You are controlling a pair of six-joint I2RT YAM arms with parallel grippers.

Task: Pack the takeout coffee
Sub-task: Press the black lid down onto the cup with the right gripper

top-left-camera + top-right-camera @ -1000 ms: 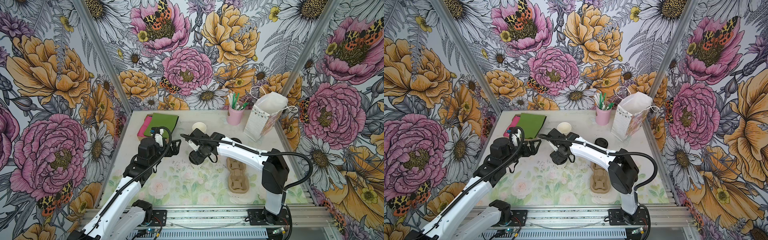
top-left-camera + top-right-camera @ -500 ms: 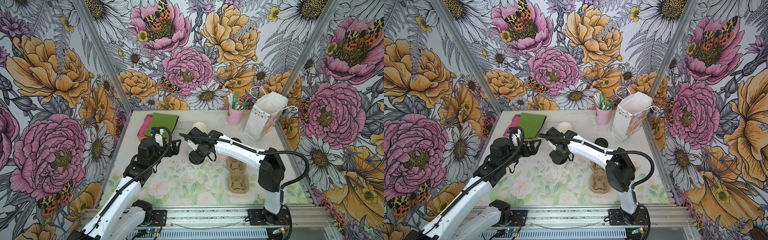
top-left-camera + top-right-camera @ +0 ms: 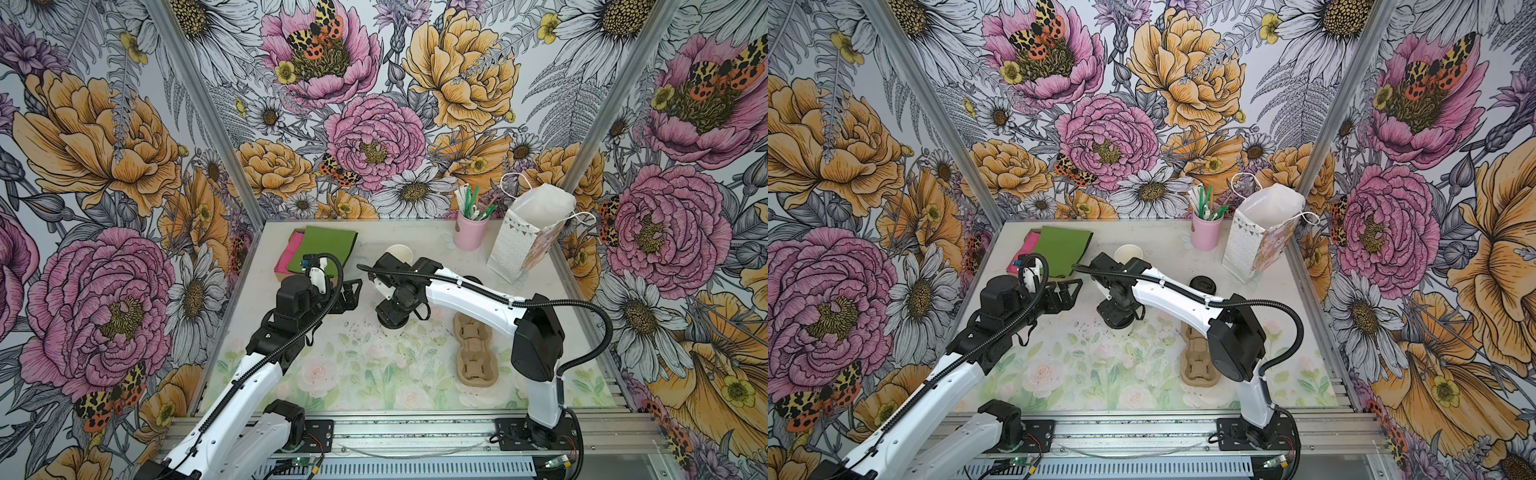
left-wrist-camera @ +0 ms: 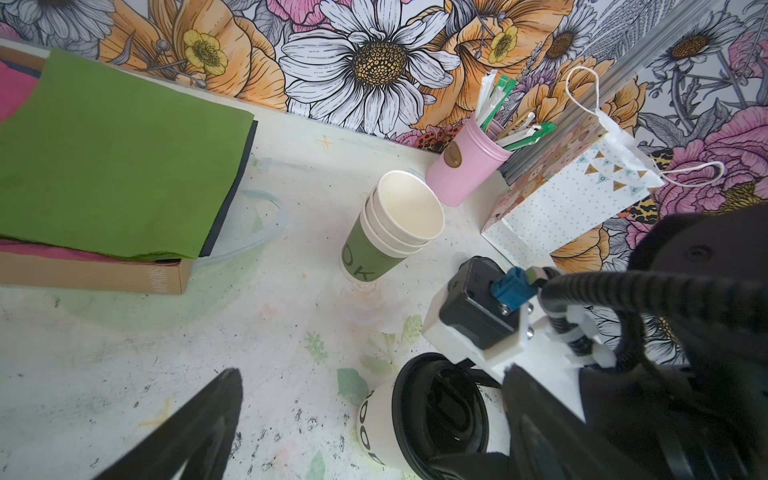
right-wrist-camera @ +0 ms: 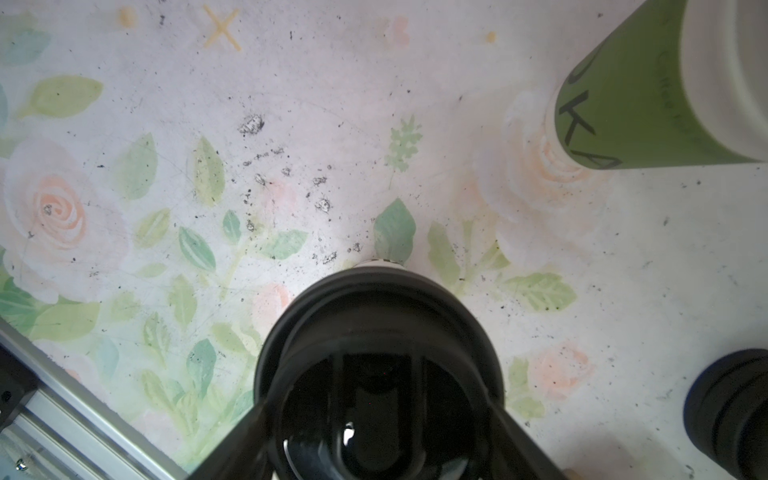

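In both top views the right claw (image 3: 392,323) points straight down at the middle of the table (image 3: 332,374). The left claw (image 3: 355,293) hangs just left of it, fingers wide apart and empty. A cardboard cup carrier (image 3: 473,353) lies to the lower right.

In the left wrist view the takeout coffee (image 4: 376,432) stands upright on the table at the lower middle, under the right claw, with its black lid (image 4: 438,415) on. A stack of paper cups (image 4: 395,224) stands apart at the centre.

In the right wrist view the black lid fills the lower centre, with 1 finger (image 5: 237,432) at each side: the right claw is opening around it.
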